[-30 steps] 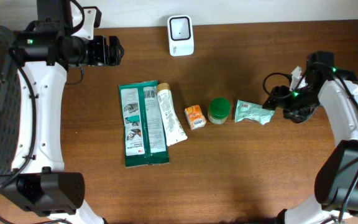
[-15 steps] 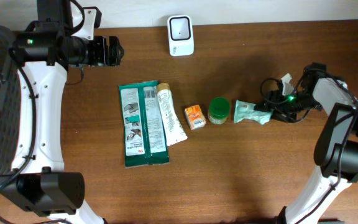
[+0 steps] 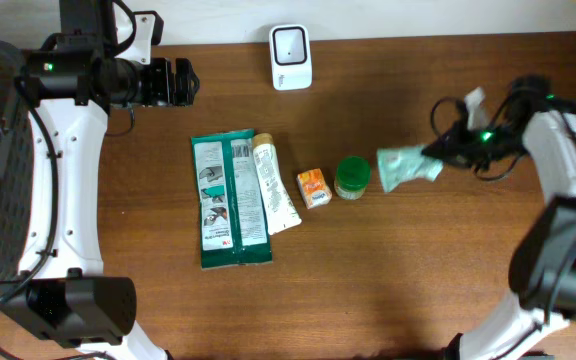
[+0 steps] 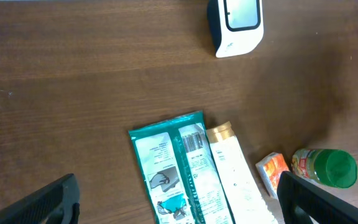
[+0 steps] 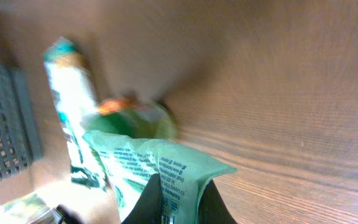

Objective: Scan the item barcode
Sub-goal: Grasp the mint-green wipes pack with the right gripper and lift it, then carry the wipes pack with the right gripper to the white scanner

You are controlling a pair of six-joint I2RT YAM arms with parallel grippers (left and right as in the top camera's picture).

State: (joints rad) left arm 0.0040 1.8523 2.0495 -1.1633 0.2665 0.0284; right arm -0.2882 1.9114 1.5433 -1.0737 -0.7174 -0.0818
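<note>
**Item in hand:** pale green soft plastic pouch (image 3: 408,167), pinched at its right-hand edge by the right jaws, which are clenched on it. It sits right of the row and looks raised off the brown wooden bench (image 3: 368,290).

**Risks:**
- The pouch is limp and held by one edge only, so a quick swing could let it sag, fold over its barcode or slip free.
- Its loose end hangs just beside the green-lidded jar (image 3: 353,177) (mind that one), and a low sweep could knock the jar over.

**Target:** white barcode scanner with a dark window (image 3: 291,55), well apart at the far edge. Nothing on the bench stands between it and the pouch.

**Others:**
- small orange carton (image 3: 313,187)
- white tube (image 3: 274,185)
- large teal flat packet (image 3: 226,200)

**Left jaws:** released, spread wide, holding nothing, well left of the scanner.
</note>
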